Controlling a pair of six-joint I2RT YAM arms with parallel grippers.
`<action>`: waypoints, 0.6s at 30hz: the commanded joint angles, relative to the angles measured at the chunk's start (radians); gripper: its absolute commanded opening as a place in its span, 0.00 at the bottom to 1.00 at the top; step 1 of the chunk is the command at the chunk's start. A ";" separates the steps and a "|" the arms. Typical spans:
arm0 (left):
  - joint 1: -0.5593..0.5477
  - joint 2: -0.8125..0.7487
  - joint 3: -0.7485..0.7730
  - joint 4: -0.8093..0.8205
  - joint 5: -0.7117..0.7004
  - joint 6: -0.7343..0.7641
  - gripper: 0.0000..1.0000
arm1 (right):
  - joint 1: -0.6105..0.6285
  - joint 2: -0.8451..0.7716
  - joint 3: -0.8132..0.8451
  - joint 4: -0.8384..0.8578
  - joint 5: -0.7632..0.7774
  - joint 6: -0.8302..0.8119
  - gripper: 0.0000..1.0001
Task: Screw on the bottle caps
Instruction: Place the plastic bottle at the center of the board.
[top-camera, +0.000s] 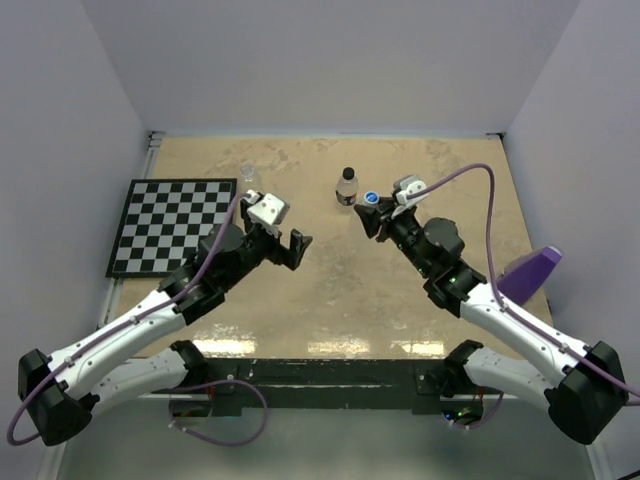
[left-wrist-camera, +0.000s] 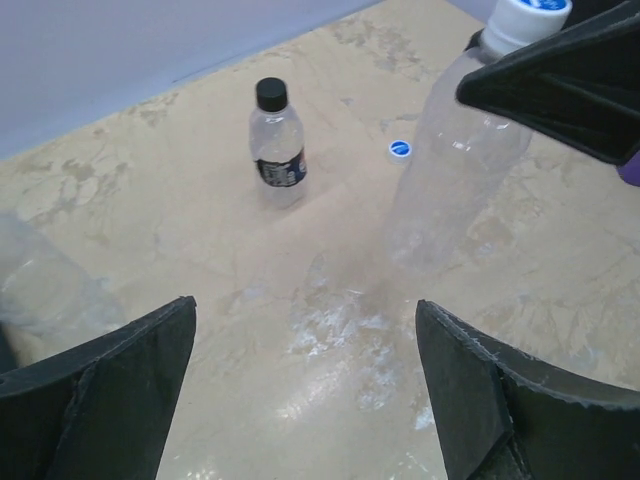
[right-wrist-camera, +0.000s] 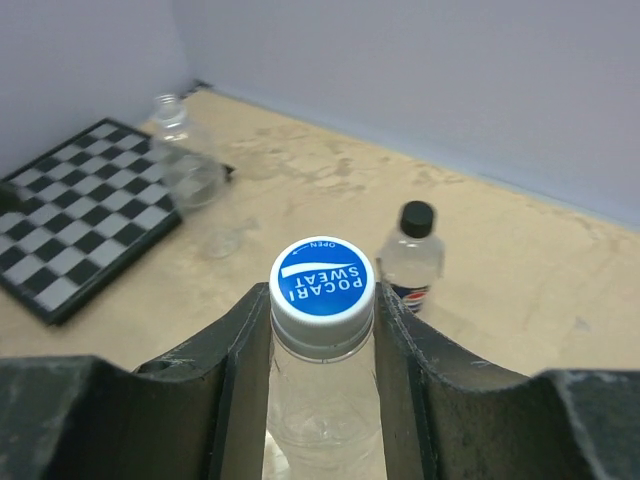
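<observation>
The right pincer (right-wrist-camera: 322, 302) clamps the blue cap (right-wrist-camera: 322, 275) atop its bottle (right-wrist-camera: 325, 420), seemingly to twist it tight. The left pincer (left-wrist-camera: 305, 310) gapes wide, holding nothing. Just beyond stands a black-capped bottle (right-wrist-camera: 412, 262); farther left, an uncapped bottle (right-wrist-camera: 185, 160) by the chessboard (right-wrist-camera: 80, 210).

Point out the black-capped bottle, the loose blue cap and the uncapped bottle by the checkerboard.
Black-capped bottle (left-wrist-camera: 277, 140): left wrist view, clear body above the label.
Loose blue cap (left-wrist-camera: 400, 149): left wrist view, its top face.
Uncapped bottle (right-wrist-camera: 190, 165): right wrist view, its clear side wall.
</observation>
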 joint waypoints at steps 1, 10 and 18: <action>0.073 -0.079 0.014 -0.106 -0.039 -0.007 0.96 | -0.104 0.042 -0.066 0.319 0.065 -0.057 0.00; 0.166 -0.200 -0.110 -0.106 -0.188 0.125 0.99 | -0.179 0.349 -0.054 0.704 0.080 -0.140 0.00; 0.189 -0.242 -0.122 -0.097 -0.240 0.133 0.99 | -0.213 0.584 0.031 0.832 0.129 -0.110 0.00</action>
